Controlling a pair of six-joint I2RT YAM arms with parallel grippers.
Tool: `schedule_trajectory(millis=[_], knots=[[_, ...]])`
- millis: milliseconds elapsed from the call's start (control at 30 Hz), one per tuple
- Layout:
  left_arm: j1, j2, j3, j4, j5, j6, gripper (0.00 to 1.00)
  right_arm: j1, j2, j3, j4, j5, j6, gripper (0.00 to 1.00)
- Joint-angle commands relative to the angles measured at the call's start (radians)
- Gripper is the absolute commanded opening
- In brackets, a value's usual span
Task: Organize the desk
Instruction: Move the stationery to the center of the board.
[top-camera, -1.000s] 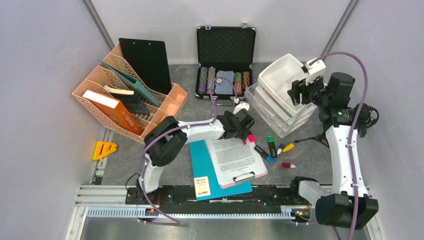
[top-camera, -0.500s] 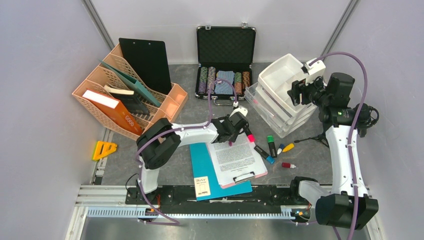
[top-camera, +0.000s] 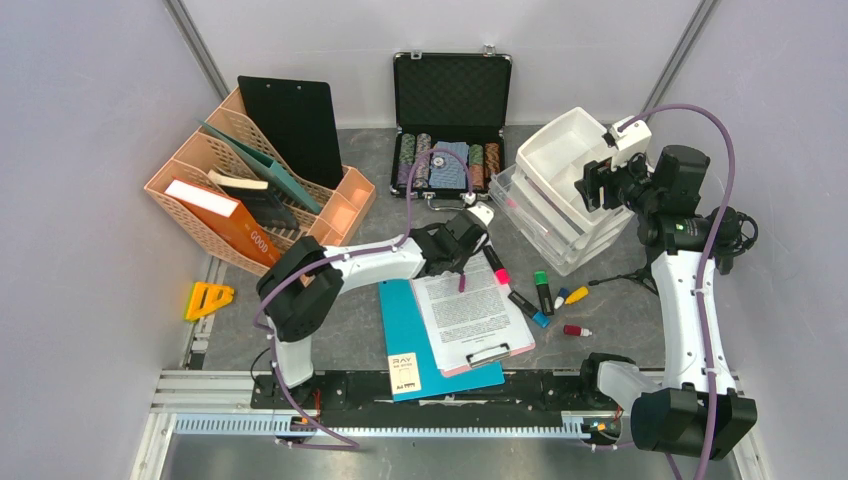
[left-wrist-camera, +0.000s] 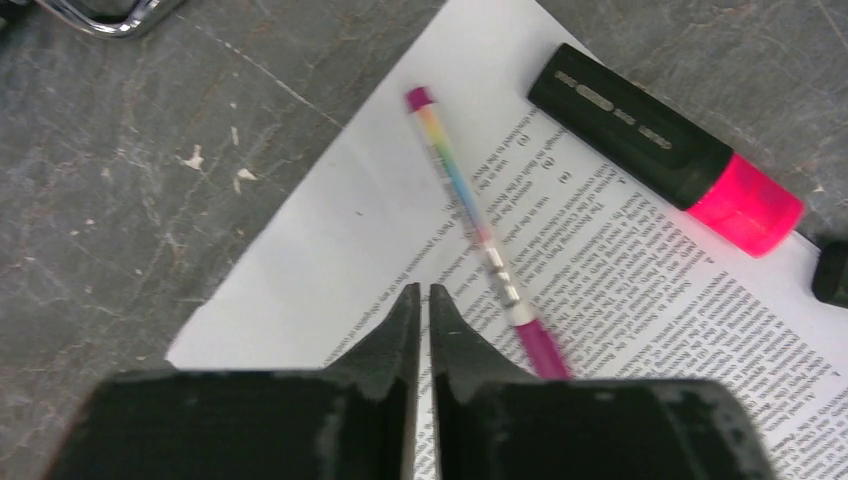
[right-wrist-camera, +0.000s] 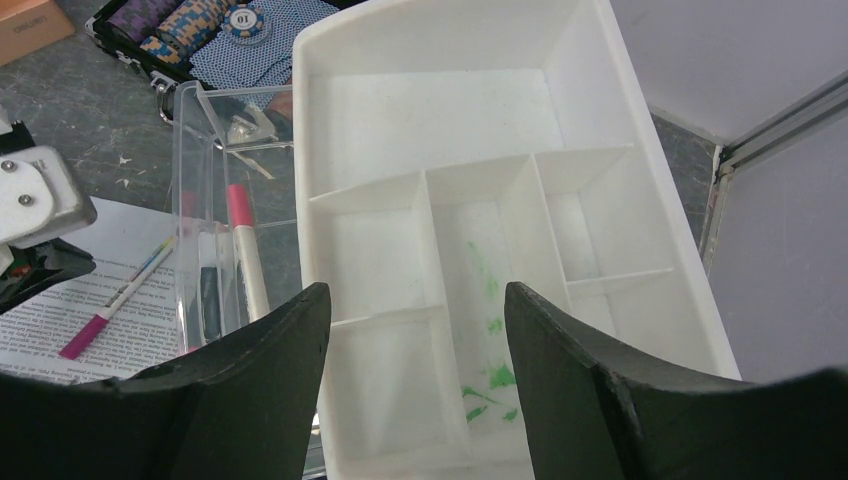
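While left gripper (left-wrist-camera: 425, 292) sits pressed together empty and right gripper (right-wrist-camera: 415, 300) spread, the thin rainbow plastic pen (left-wrist-camera: 470, 215) on printed paper (left-wrist-camera: 330, 230) on the dark grey mottled desk (left-wrist-camera: 130, 200) looks light, slippery; probably grab mid-barrel.

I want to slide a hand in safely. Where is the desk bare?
Bare desk lies front-left, between file rack and left arm, and front-right, between clipboard and right arm. Crowded: the markers between clipboard and clear drawers.
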Motion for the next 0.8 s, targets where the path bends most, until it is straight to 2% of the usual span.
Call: schedule_trajectory(millis=[0, 100, 233, 467, 767], knots=[[0.029, -0.061, 0.011, -0.002, 0.041, 0.054, 0.17, -0.006, -0.013, 0.017, 0.024, -0.010, -0.007, 0.70], [0.028, -0.047, 0.032, -0.012, 0.091, 0.025, 0.37, -0.006, -0.011, 0.014, 0.024, -0.017, 0.001, 0.70], [0.020, 0.001, 0.091, -0.044, 0.126, -0.018, 0.48, -0.006, -0.012, -0.001, 0.034, -0.023, 0.009, 0.70], [-0.001, 0.066, 0.122, -0.054, 0.145, -0.064, 0.54, -0.005, -0.010, -0.004, 0.034, -0.018, 0.005, 0.70], [-0.013, 0.123, 0.150, -0.073, 0.103, -0.056, 0.52, -0.005, -0.008, -0.026, 0.038, -0.018, -0.004, 0.70]])
